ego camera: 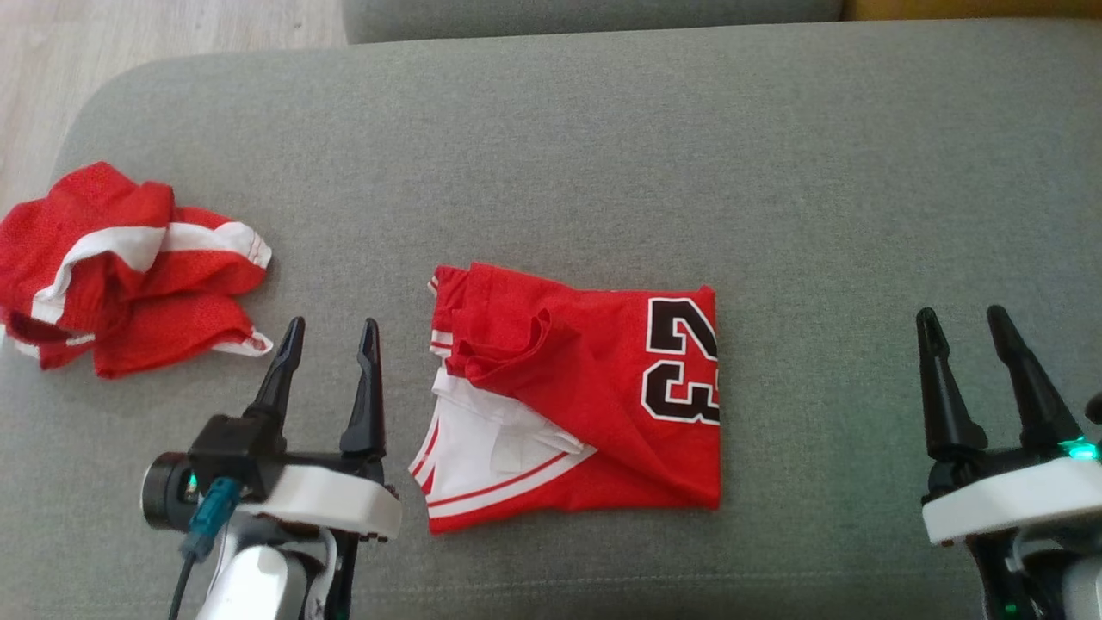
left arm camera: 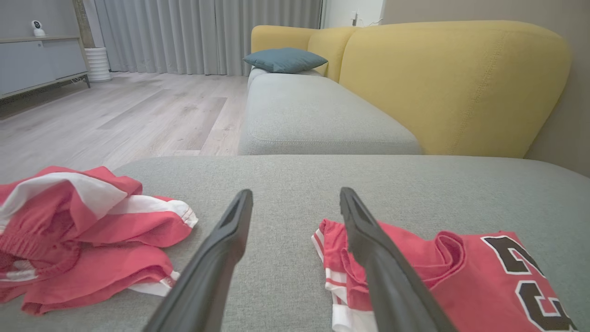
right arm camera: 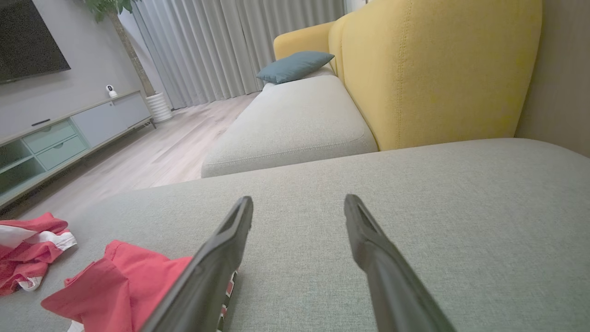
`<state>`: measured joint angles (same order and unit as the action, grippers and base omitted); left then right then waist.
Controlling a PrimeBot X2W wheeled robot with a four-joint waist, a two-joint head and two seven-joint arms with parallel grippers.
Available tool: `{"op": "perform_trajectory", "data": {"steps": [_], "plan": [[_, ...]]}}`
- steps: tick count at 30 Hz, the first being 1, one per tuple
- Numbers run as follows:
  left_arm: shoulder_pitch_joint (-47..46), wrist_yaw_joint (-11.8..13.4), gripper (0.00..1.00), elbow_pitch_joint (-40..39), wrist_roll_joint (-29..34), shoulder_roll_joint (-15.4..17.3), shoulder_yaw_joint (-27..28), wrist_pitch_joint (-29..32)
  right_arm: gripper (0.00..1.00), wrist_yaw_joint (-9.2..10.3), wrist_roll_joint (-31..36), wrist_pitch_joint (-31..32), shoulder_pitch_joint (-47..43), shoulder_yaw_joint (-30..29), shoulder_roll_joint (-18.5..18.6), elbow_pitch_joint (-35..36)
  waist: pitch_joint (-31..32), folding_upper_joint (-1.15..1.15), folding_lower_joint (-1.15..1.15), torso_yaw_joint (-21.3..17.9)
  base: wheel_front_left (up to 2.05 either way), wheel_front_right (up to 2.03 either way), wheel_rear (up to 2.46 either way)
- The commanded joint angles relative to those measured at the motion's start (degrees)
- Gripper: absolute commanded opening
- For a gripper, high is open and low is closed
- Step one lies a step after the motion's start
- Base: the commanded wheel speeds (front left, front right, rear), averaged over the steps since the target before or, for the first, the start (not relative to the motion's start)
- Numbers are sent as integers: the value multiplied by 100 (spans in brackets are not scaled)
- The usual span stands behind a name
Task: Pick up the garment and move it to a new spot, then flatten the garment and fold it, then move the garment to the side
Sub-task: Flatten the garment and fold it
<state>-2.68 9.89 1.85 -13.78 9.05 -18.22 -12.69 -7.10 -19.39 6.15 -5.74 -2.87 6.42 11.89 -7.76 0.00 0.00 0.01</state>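
A red jersey [ego camera: 594,387] with white trim and a black number 23 lies folded into a rough square at the middle of the grey cushion [ego camera: 603,146]. It also shows in the left wrist view as the jersey [left arm camera: 461,276] and in the right wrist view as the jersey [right arm camera: 120,286]. My left gripper [ego camera: 331,331] stands open just left of it, nothing between its fingers [left arm camera: 221,249]. My right gripper [ego camera: 960,319] is open too, well to the right of the jersey, over bare cushion.
Crumpled red shorts [ego camera: 120,267] with white stripes lie at the cushion's left edge, close to my left gripper. Behind stands a second grey seat [left arm camera: 313,115] with a yellow backrest [left arm camera: 451,78] and a blue pillow [left arm camera: 283,60]. Wooden floor [left arm camera: 115,110] lies beyond the left edge.
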Motion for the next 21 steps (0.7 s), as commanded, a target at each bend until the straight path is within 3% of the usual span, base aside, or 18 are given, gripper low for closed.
{"op": "perform_trajectory", "data": {"steps": [1, 3, 4, 5, 11, 16, 21], "plan": [[-185, 47, 100, -229, -19, 106, 197, 3, 100, -39, 60, 5, 79, 96, 81, 249, -24, 0, 0, 13, 0, 0, 0], [-208, 52, 100, -240, -18, 111, 190, 3, 100, -39, 75, 13, 115, 101, 73, 241, -59, 0, 0, 30, 0, 0, 0], [-224, 55, 100, -247, -16, 112, 186, 3, 36, -39, 66, 47, 139, 140, 81, 210, -82, 0, 0, 40, 0, 0, 0], [-242, 57, 100, -253, -14, 113, 182, 3, 0, -39, 38, 65, 182, 203, 90, 173, -108, 0, 0, 50, 0, 0, 0], [-395, 40, 100, -261, -6, 108, 143, -16, 0, -39, -231, 72, 735, 1142, 216, -484, -297, 0, 0, 145, 0, 0, 0], [-527, 20, 100, -220, 2, 61, 81, -48, 0, -39, -555, -87, 1365, 2196, 107, -1495, -434, 0, 0, 293, 0, 0, 0], [-613, 26, 100, -183, -6, 20, 64, -90, 0, -39, -881, -336, 1932, 2865, -49, -2537, -542, 0, 0, 436, 0, 0, 0]]}}
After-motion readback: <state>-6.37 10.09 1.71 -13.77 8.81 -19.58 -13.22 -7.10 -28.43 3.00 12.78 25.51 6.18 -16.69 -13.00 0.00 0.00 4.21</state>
